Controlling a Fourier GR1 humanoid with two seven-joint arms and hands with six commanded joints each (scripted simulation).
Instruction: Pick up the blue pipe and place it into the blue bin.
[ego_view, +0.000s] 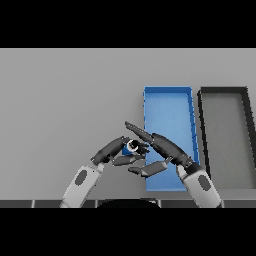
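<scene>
Grey table (70, 100): blue pipe (133, 146) in left hand (114, 151), beside blue bin (168, 107).

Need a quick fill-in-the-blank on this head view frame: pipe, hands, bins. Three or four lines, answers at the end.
1. The blue pipe is gripped by the robot's ____ hand.
2. The right hand shows over the ____ bin.
3. The dark grey bin sits to the ____ of the blue one.
4. The pipe is at the blue bin's ____ edge, not yet inside.

Missing words: left; blue; right; left
</scene>
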